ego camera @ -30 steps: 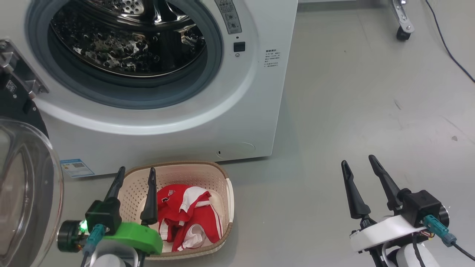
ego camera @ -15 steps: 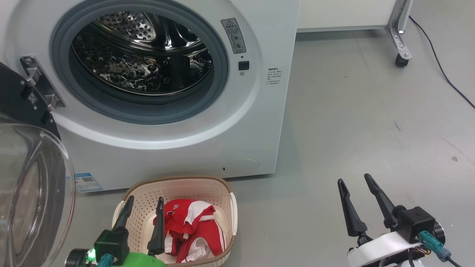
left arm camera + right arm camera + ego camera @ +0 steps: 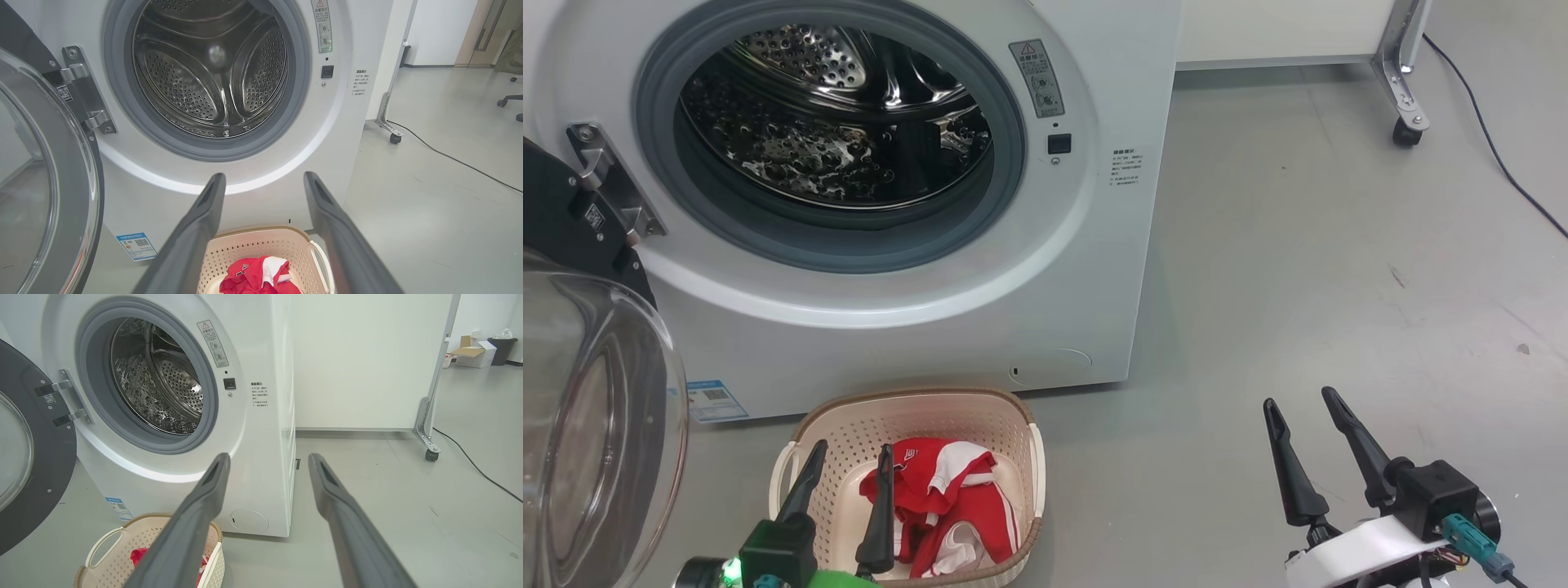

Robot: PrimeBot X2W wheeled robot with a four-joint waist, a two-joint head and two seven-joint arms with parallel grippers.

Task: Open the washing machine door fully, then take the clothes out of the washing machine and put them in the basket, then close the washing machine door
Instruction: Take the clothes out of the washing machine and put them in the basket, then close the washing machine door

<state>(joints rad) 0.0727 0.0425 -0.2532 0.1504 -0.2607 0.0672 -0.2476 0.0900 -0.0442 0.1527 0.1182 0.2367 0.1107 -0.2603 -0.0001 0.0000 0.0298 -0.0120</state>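
**Before the washer: clothes in basket, door swung wide**

On the grey floor [image 3: 1298, 245], the washer [image 3: 915, 343] stands with its round opening uncovered, exposing the grey gasket and the perforated steel drum [image 3: 833, 131].

Door [image 3: 596, 408]: hung on a metal hinge [image 3: 609, 184] at the left side of the opening and swung outward. Its black rim and clear glass bowl occupy the left edge of the head view.

Basket [image 3: 915, 398]: set on the floor just in front of the washer's lower edge, below the opening and to the right of the blue sticker [image 3: 712, 398].

Clothes [image 3: 956, 506]: a crumpled red-and-white bundle lying inside the basket, toward its right side.

Left gripper [image 3: 852, 447]: fingers spread, nothing between them, poised over the left half of the basket. In the head view the inner finger overlaps the edge of the bundle, and whether it touches the cloth cannot be told. The left wrist view shows both fingers pointing at the washer front, with the bundle low between them.

Right gripper [image 3: 1298, 398]: fingers spread and holding nothing, above bare floor to the right of the washer, well apart from the basket.

Background, upper right: a metal frame leg on a caster [image 3: 1405, 131], with a dark cable [image 3: 1494, 139] trailing across the floor beside it.
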